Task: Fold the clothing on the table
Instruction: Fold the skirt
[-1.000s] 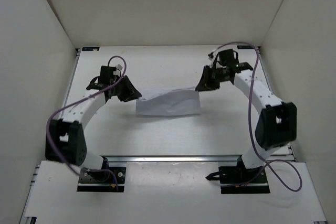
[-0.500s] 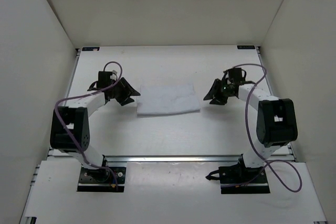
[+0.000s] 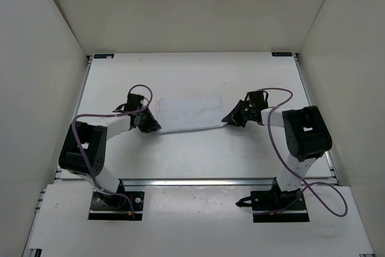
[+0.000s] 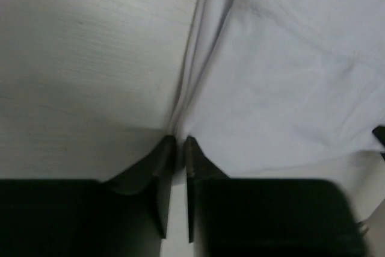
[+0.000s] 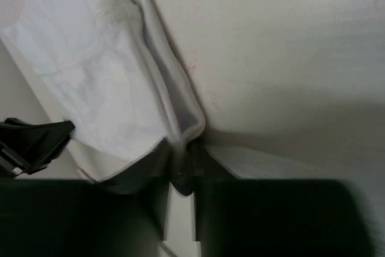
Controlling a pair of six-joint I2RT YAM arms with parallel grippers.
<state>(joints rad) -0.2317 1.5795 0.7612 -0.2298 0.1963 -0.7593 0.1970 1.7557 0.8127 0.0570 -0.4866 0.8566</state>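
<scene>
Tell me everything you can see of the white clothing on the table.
The clothing is a plain white, thin, soft fabric piece, roughly rectangular, lying on the table. The left gripper pinches its near left corner and the right gripper its near right corner; the fabric gathers into creases at both pinches. Faint stitched seams show.
</scene>
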